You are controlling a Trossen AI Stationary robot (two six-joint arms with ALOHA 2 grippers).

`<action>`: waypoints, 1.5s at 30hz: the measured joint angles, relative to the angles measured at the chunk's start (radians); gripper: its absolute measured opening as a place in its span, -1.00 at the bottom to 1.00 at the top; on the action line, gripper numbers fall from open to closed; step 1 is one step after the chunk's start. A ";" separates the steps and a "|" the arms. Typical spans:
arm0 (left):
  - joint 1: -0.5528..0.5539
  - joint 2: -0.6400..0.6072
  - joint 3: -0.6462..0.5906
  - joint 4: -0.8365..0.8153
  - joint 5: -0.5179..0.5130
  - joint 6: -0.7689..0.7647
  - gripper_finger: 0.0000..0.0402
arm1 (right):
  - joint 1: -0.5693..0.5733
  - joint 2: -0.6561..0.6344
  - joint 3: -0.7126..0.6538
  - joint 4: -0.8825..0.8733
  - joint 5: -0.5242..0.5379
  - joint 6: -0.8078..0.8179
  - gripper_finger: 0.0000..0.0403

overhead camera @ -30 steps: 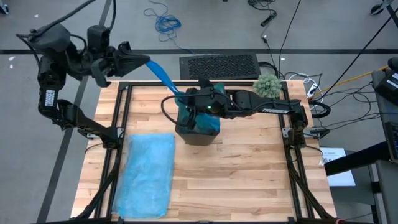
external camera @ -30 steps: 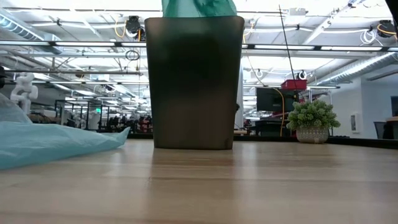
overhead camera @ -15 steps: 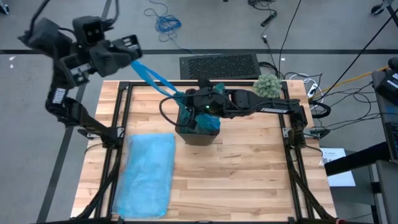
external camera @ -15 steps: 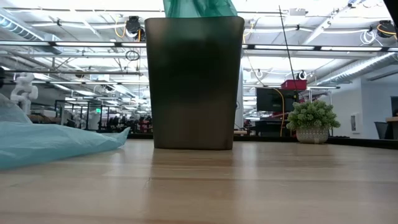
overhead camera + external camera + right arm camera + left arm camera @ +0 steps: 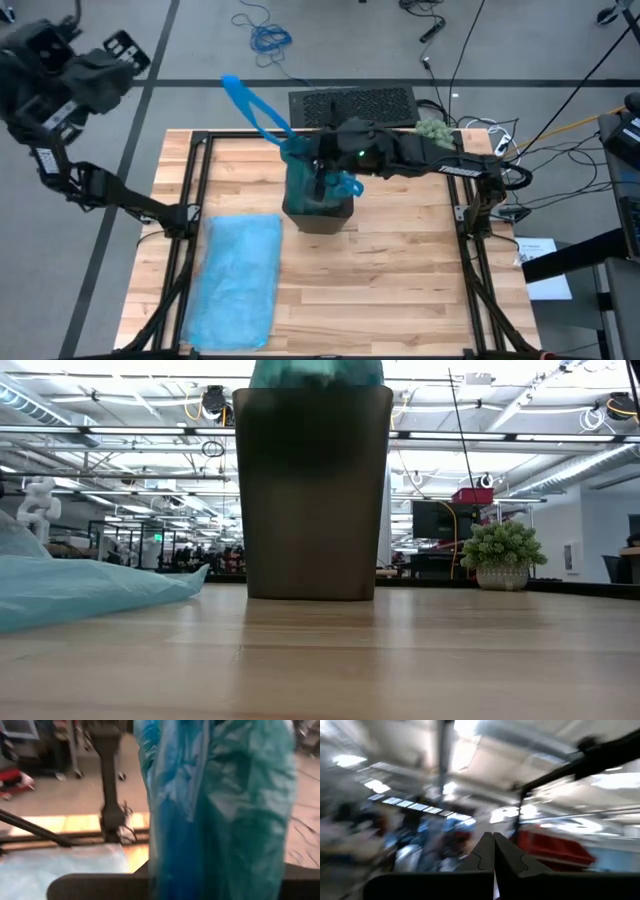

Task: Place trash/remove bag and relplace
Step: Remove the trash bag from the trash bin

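A dark bin [image 5: 318, 208] [image 5: 312, 490] stands on its base mid-table. A blue-green bag [image 5: 300, 160] [image 5: 220, 810] sits in it, with its top bulging above the rim [image 5: 316, 372]. One long strip of the bag [image 5: 250, 105] sticks out free toward the far left. My right gripper [image 5: 326, 170] hovers over the bin, shut on the bag. My left gripper [image 5: 128, 52] [image 5: 493, 854] is shut on nothing, high up beyond the table's far-left corner. The trash is hidden from view. My right gripper holds the bag by its gathered upper part [image 5: 345, 185], coming from above over the bin's mouth. The gripper's own body and the bag hide the fingers. The bag hangs below it into the bin, and its plastic fills the right wrist view.
A flat light-blue spare bag [image 5: 238, 280] [image 5: 80, 590] lies on the table's near left. A small green potted plant sits at the far-right edge. A black mat [image 5: 352, 105] lies beyond the far edge. Black frame rails [image 5: 195, 200] run along the table's sides.
My left gripper has let go of the bag's strip and swung up and away toward the far left. The strip now curves free in the air. My right gripper has risen over the bin, and the bag's top bulges wider above the rim.
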 joint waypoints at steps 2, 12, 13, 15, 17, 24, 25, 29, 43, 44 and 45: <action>0.000 -0.016 -0.002 -0.092 -0.083 0.005 -0.99 | -0.008 -0.012 0.000 0.047 -0.046 -0.016 -1.00; 0.000 -0.017 -0.004 -0.194 -0.184 0.023 -1.00 | -0.084 -0.056 0.002 0.347 -0.276 -0.015 -1.00; 0.000 -0.016 -0.004 -0.197 -0.184 0.023 -1.00 | -0.097 -0.056 0.002 0.381 -0.299 -0.001 -1.00; 0.000 -0.017 -0.004 -0.204 -0.184 0.023 -1.00 | -0.127 -0.053 0.002 0.442 -0.343 0.031 -1.00; 0.000 -0.017 -0.004 -0.208 -0.184 0.023 -1.00 | -0.161 -0.045 0.002 0.485 -0.383 0.064 -1.00; 0.000 -0.017 -0.004 -0.251 -0.234 0.022 -1.00 | -0.252 0.052 0.002 0.643 -0.507 0.119 -1.00; 0.000 -0.017 -0.004 -0.257 -0.241 0.022 -1.00 | -0.260 0.072 0.002 0.678 -0.522 0.119 -1.00; 0.000 -0.013 -0.004 -0.258 -0.258 0.020 -1.00 | -0.287 0.167 0.002 0.797 -0.547 0.141 -1.00; 0.000 0.031 -0.004 -0.276 -0.264 0.019 -1.00 | -0.344 0.435 0.002 0.982 -0.592 0.143 -1.00; 0.000 0.031 -0.004 -0.284 -0.264 0.019 -1.00 | -0.347 0.456 0.002 0.960 -0.589 0.144 -1.00; 0.000 0.034 -0.004 -0.289 -0.267 0.018 -1.00 | -0.347 0.477 0.002 0.943 -0.582 0.143 -1.00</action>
